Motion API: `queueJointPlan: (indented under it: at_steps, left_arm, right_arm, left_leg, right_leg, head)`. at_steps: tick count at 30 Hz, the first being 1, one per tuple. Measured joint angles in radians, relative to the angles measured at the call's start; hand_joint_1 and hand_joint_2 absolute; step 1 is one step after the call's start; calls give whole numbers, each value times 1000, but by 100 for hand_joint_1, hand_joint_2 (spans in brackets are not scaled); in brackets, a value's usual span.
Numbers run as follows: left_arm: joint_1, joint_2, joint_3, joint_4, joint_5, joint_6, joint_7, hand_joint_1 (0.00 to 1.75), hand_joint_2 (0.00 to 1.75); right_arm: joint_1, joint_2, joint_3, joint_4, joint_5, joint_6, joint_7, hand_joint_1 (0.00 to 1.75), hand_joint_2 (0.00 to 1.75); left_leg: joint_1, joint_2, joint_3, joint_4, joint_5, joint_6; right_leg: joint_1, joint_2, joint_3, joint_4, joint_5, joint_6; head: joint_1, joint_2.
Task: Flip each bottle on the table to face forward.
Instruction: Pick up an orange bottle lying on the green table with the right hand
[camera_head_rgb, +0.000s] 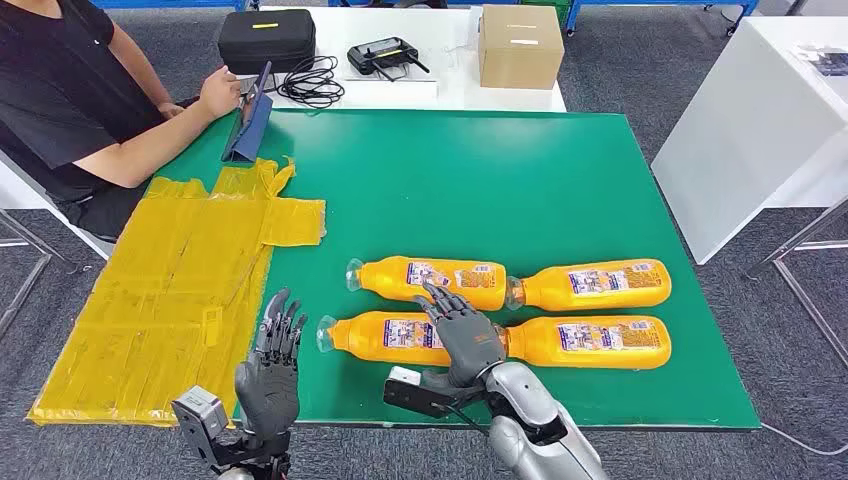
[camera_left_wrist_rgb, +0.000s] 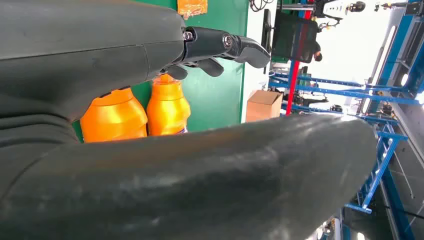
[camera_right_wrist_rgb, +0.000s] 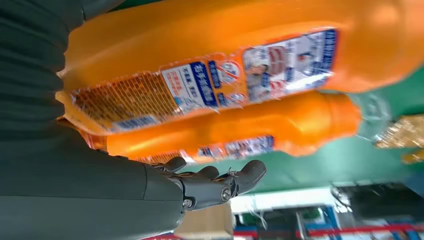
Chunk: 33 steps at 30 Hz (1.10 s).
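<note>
Lying crosswise, caps left: four bottles (camera_head_rgb: 427, 280) | right hand (camera_head_rgb: 463, 330) spread above | left hand (camera_head_rgb: 272, 360) spread

Four orange bottles (camera_head_rgb: 500, 300) with white-and-blue printed labels | green counter (camera_head_rgb: 500, 180) | yellow plastic sheet (camera_head_rgb: 170, 300) | brown cardboard box (camera_head_rgb: 520, 45) | dark grey hands (camera_head_rgb: 268, 370)

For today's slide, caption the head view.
Right hand is over one of four orange bottles lying on a green table.

Green worktop (camera_head_rgb: 560, 180) in a grey-floored workshop.
Beyond its far edge stood a white table (camera_head_rgb: 455, 95); another white table (camera_head_rgb: 760, 130) stood off its right edge, and blue metal racking (camera_left_wrist_rgb: 385, 100) lined the room.
</note>
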<state>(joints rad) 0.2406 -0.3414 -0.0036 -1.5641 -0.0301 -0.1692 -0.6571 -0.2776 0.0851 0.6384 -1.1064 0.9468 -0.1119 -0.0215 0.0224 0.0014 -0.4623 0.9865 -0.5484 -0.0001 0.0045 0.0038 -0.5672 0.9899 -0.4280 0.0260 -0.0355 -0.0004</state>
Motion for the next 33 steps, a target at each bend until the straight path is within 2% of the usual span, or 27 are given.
queueJointPlan:
  at_steps: [7, 8, 11, 12, 17, 24, 26, 33]
  left_arm:
    - [-3, -1, 6, 4, 0, -11, 4, 0, 0]
    - [-5, -1, 7, 6, 0, -13, 6, 0, 0]
    - [-15, -1, 11, 15, 2, -19, 11, 0, 0]
    - [-19, -1, 13, 19, 4, -20, 12, 0, 0]
    - [-36, -1, 20, 35, 57, -8, 13, 0, 0]
    - [-39, -2, 29, 36, 147, 28, 8, 0, 0]
    - [-39, -2, 30, 33, 182, 71, 2, 0, 0]
    - [-39, -2, 35, -36, 335, 330, -30, 0, 0]
  right_arm:
    - [-60, 0, 23, 116, -67, 73, 11, 0, 175]
    - [-77, 0, 31, 140, -75, 87, 14, 6, 175]
    - [-137, 1, 58, 220, -110, 146, 17, 137, 175]
    - [-157, 1, 67, 248, -124, 165, 15, 175, 175]
    - [-225, 0, 104, 357, -193, 217, -8, 175, 175]
    - [-261, -5, 129, 416, -226, 222, -8, 175, 175]
    - [-263, -6, 132, 421, -240, 223, -2, 175, 175]
    - [-262, -16, 160, 430, -295, 212, 55, 175, 175]
  left_leg:
    - [0, 0, 1, 0, 0, 0]
    - [0, 0, 2, 0, 0, 0]
    - [0, 2, 8, 0, -1, 0]
    - [0, 2, 11, 0, -1, 0]
    - [0, 6, 19, 0, -1, 0]
    - [0, 5, 26, -1, 0, 0]
    - [0, 5, 28, -1, 0, 0]
    - [-1, 4, 34, -1, -3, 1]
  right_leg:
    - [0, 0, 0, 0, 0, 0]
    - [0, 1, 1, 0, 0, 0]
    - [0, 2, 6, -1, 0, 0]
    - [0, 3, 8, -1, 0, 0]
    - [1, 5, 15, -2, 0, 0]
    - [1, 5, 24, -2, 0, 0]
    - [1, 5, 25, -2, 0, 0]
    - [1, 5, 27, -2, -2, 1]
  head:
    - [0, 0]
    - [0, 0]
    - [0, 0]
    - [0, 0]
    - [0, 0]
    - [0, 0]
    - [0, 0]
    - [0, 0]
